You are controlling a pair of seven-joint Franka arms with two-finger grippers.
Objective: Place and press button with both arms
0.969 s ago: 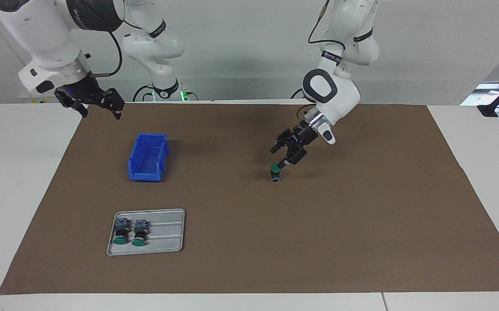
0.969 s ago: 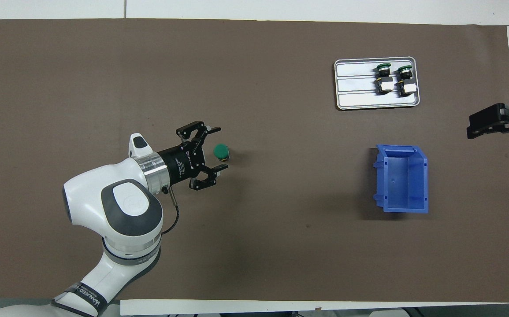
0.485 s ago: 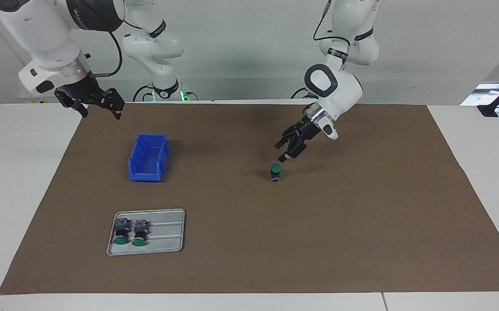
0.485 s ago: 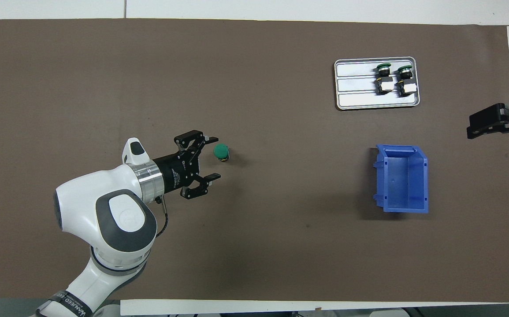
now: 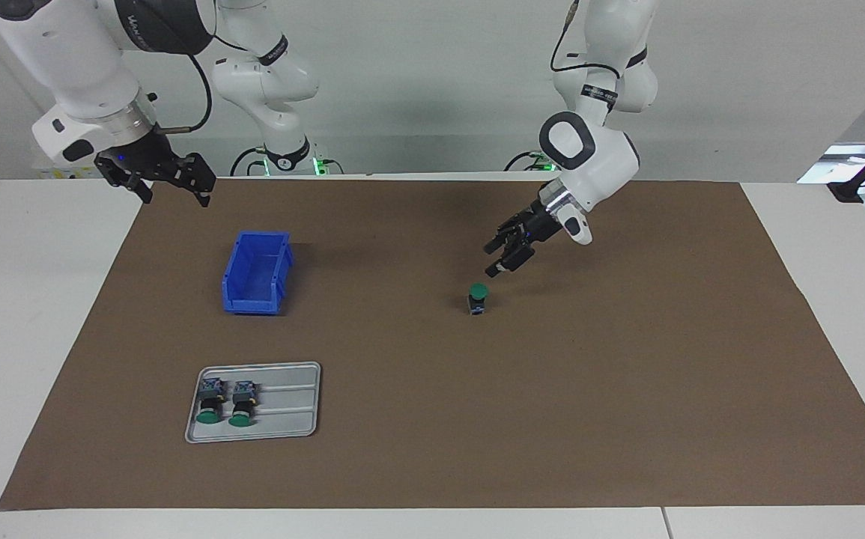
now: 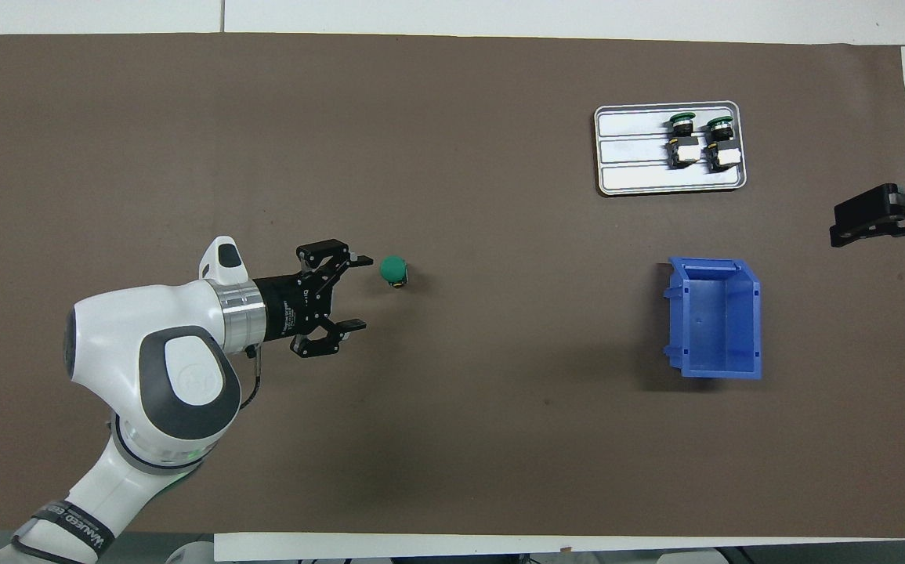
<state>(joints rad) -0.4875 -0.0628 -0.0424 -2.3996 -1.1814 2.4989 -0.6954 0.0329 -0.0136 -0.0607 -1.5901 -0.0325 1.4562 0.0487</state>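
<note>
one green-capped push-button [image 5: 478,298] stands upright on the brown mat [image 5: 627,389], green cap on top, black body and blue-grey block under it — roughly mid-table, somewhat toward the left arm's end. nothing touches it.

left gripper [image 5: 499,257] hangs in the air just beside the button, tilted down toward it, fingers spread wide and holding nothing. in the overhead view the left gripper [image 6: 354,291] points along the table toward the right arm's end, one fingertip close to the green cap [image 6: 393,269] but apart from it. the left arm [image 6: 178,368] comes in bent at the elbow.

right gripper [image 5: 174,186] waits raised over the mat's edge at the right arm's end, near the robots. its fingers stand apart, empty. overhead, only the black tip of the right gripper [image 6: 875,216] shows at the frame's edge.

count of other things: one blue bin [image 5: 256,271], open-topped and empty inside, sitting on the mat toward the right arm's end. one grey metal tray [image 5: 282,410], ribbed, lying farther from the robots than the bin and well apart from it. on the tray, two more push-buttons lying on their sides, side by side at the end of the tray nearest the right arm's end — first tray button [image 5: 210,400], second tray button [image 5: 242,402], green caps pointing away from the robots.

totals: three buttons, one bin, one tray, two arms.
</note>
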